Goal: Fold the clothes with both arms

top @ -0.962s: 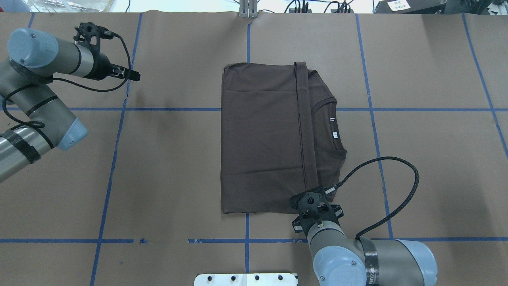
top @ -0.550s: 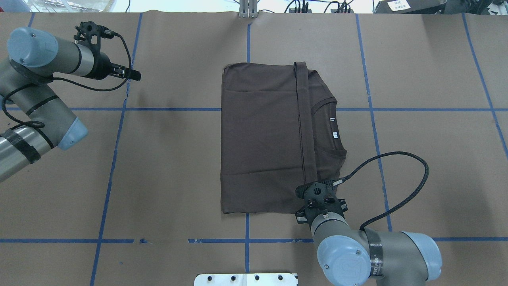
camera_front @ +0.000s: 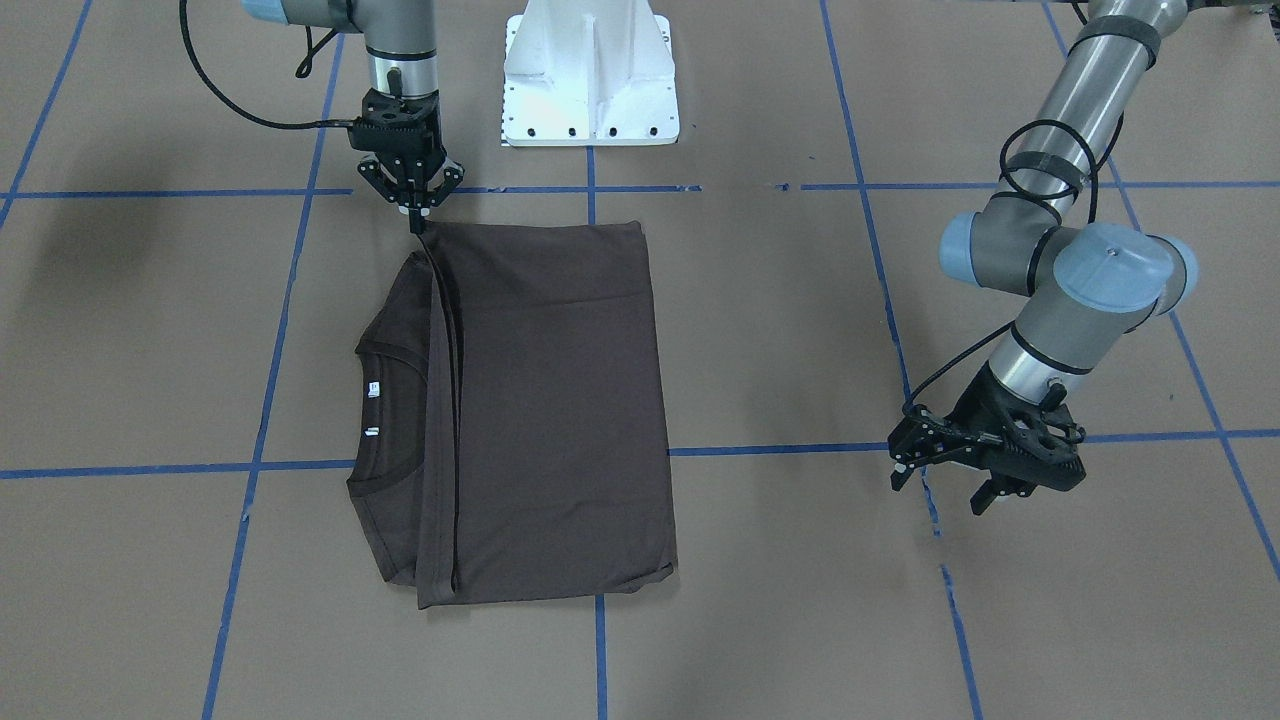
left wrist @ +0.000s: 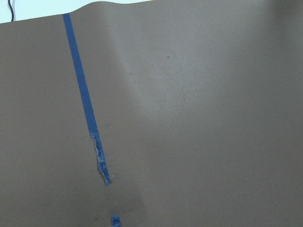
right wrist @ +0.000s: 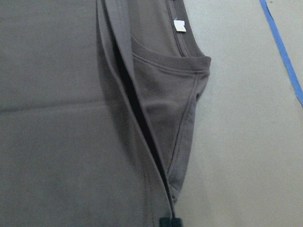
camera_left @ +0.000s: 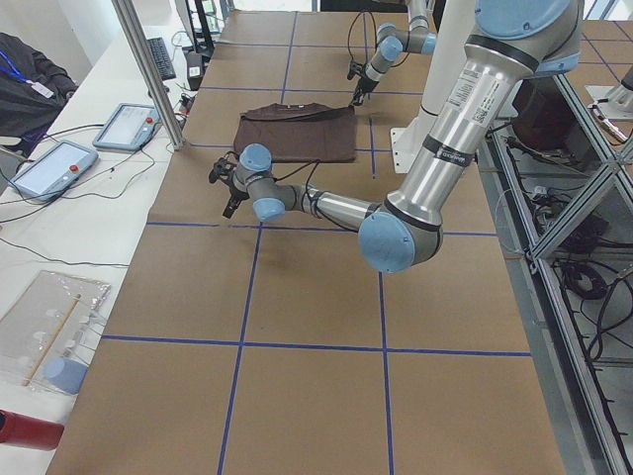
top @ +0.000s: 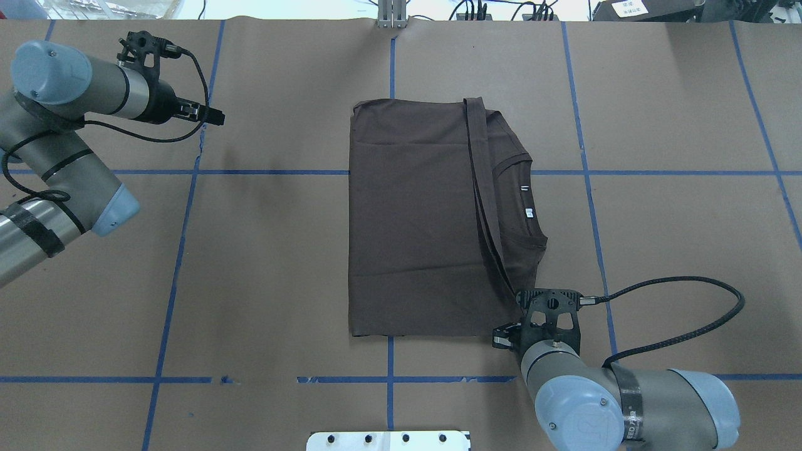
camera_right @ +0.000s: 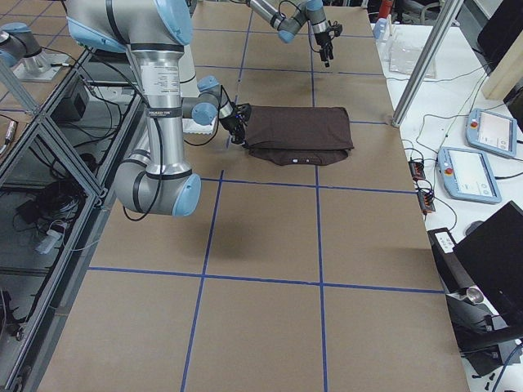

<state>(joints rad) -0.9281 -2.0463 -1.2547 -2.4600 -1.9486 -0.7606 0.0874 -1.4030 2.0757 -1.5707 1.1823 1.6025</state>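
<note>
The folded T-shirt (top: 407,219) lay flat at the centre of the bench (top: 677,207). The right tool (camera_front: 416,222) was pinched closed on the hem corner nearest the robot's base. The left tool (camera_front: 941,488) hung with fingers parted and empty, well apart from the garment.

Folded T-shirt (camera_front: 560,400), right pincer (camera_front: 417,218) pinching corner

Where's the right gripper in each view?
Front-facing: right gripper upper left, at shirt corner.
Overhead: gripper lower right.
Exterior left: gripper top centre, far.
Exterior right: gripper upper left, near.
Left wrist: not in it.
Right wrist: fingertips bottom edge.
Landmark: the shirt's collar.
</note>
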